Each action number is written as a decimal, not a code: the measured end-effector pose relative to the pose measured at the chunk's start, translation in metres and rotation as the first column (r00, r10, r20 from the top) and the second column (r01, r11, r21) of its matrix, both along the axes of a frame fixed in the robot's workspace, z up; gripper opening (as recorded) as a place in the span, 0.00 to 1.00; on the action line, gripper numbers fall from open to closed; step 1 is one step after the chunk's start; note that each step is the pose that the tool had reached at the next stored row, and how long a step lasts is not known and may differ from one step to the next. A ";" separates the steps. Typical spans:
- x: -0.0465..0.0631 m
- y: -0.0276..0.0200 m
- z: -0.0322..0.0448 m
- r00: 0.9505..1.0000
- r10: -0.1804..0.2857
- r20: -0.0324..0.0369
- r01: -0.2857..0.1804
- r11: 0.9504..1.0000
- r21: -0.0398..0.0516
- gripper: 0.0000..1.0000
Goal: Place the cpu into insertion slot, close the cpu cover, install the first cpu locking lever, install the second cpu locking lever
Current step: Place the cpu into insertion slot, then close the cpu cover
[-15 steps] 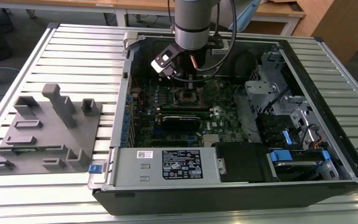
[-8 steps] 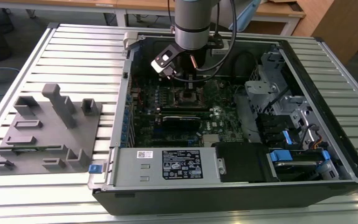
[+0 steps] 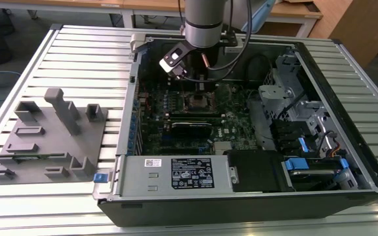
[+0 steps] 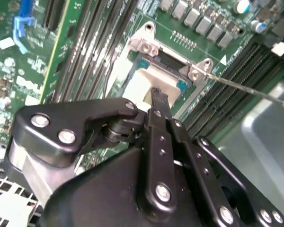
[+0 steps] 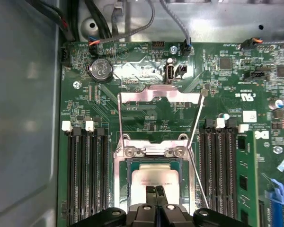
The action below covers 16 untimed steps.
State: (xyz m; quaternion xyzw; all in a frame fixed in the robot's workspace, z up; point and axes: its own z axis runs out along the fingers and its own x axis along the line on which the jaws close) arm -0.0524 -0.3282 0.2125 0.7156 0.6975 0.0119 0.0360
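The cpu [image 5: 154,174] lay in the slot [image 5: 128,179], grey top up. The claw [image 5: 155,190] hung just over it, its fingers [image 5: 150,196] pinched together on nothing; whether the tips touched the chip was hard to tell. The cover [image 5: 159,97] stood swung open past the slot's hinged edge. Two thin levers [image 5: 197,137] angled free, one on either side of the slot.

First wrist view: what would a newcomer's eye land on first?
The silvery cpu lying in the insertion slot of the green motherboard, with the black hand shut right over it. Then the cpu cover, flipped open beyond the slot, with thin wire levers running along its sides.
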 end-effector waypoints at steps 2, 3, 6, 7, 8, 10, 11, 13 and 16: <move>0.000 0.0000 0.0043 1.000 0.000 0.000 0.000 1.000 0.000 0.11; 0.000 0.0000 0.0063 1.000 0.000 0.000 0.000 1.000 0.000 0.11; 0.000 0.0000 0.0109 1.000 0.000 0.000 0.000 1.000 0.000 0.11; 0.000 0.0000 0.0110 1.000 0.000 0.000 0.000 1.000 0.000 0.11; 0.000 0.0000 0.0110 1.000 0.000 0.000 0.000 1.000 0.000 0.11; 0.000 0.0000 0.0112 1.000 0.000 0.000 0.000 1.000 0.000 0.11; 0.000 0.0000 0.0112 1.000 0.000 0.000 0.000 1.000 0.000 0.11; 0.000 0.0000 0.0115 1.000 0.000 0.000 0.000 1.000 0.000 0.11; 0.000 0.0000 0.0122 1.000 0.000 0.000 0.000 1.000 0.000 0.11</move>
